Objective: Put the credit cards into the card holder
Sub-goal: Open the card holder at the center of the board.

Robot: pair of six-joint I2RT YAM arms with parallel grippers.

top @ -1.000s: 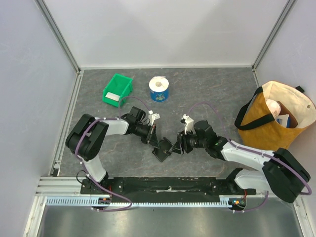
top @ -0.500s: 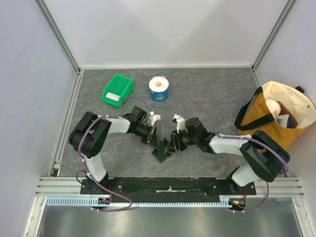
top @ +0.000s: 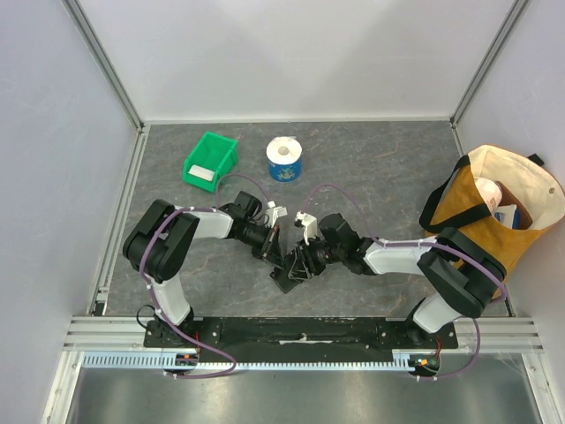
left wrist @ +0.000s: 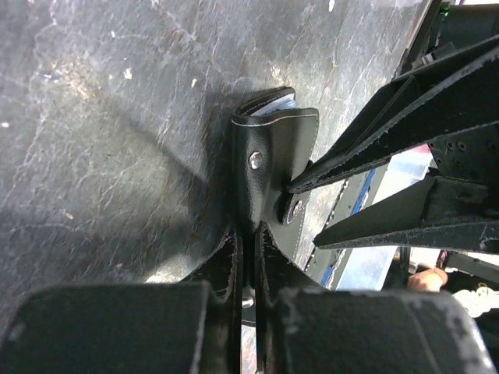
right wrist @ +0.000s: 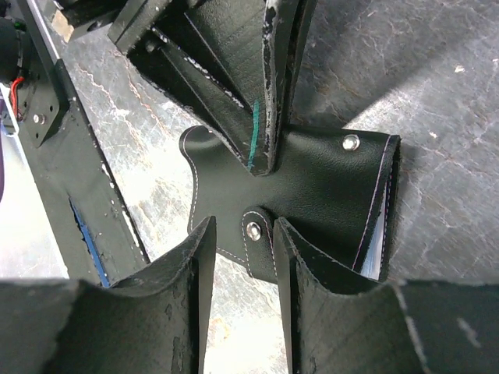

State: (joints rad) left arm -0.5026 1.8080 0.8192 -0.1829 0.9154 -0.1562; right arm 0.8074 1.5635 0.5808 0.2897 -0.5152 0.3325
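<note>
The top view looks steeply down from above and behind the near edge of the table [top: 380, 168], wide enough to take it in out to its far edge. The left wrist camera sits very close above the surface, facing right at the card holder [left wrist: 261, 167]. The right wrist camera, just as close, faces left at it, and all three views share that holder at the near middle.

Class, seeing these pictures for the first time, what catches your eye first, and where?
Dead centre, a small black card holder draws the eye. The left fingers are clamped on its edge, while the right fingers stand open either side of its snap tab. A green bin sits at the back left and a mustard tote bag at the right.
</note>
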